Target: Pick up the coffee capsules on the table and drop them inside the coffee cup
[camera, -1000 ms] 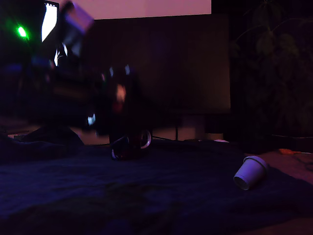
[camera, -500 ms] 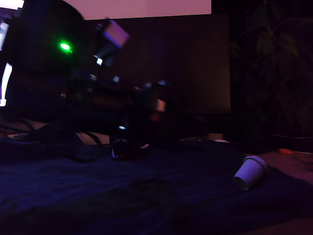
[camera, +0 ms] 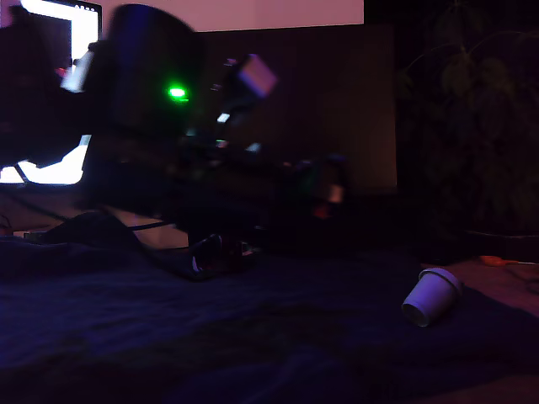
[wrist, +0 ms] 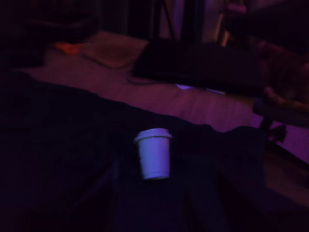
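Rightward across the exterior view the arm had swung from the coffee cup (camera: 221,255); its gripper (camera: 330,195), opening impossible to tell, hung left of the pale capsule (camera: 431,295); that capsule lay tipped on the dark cloth (camera: 253,337), rim far-right.

We are seeing a counter (camera: 505,290) lying under a dark, rumpled cloth (camera: 253,337). A pale white-lavender tapered plastic capsule (camera: 431,295) is lying tipped on the cloth toward the exterior view's right, and a dark mug (camera: 221,254) is sitting farther back.
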